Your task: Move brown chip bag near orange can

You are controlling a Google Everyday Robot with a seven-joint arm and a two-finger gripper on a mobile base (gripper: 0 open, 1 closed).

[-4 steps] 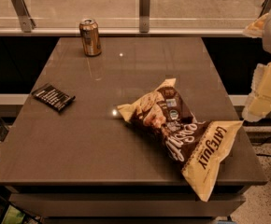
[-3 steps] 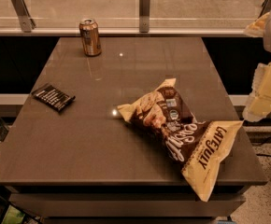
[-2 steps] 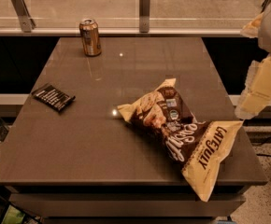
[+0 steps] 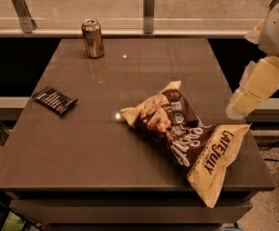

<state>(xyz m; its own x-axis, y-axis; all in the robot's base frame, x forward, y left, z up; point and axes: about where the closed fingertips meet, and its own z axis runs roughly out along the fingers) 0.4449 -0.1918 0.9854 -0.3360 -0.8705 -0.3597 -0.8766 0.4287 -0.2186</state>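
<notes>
Bag (image 4: 183,129) is lying flat toward the front-right corner of the table (image 4: 96,148), its pale end poking out past the front edge. Can (image 4: 93,38) stands upright at the back edge, left of the middle, well apart from the bag. A black packet (image 4: 55,100) sits by the left edge. The gripper (image 4: 245,97) hangs off the right edge, just above the bag's end; it's open.

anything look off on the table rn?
Only the brown chip bag: it lies flat and askew, its pale end hanging over the table's front right edge. The orange can is upright at the far left; the black packet lies flat. The claw hangs off the table's right side, apart from the bag.
</notes>
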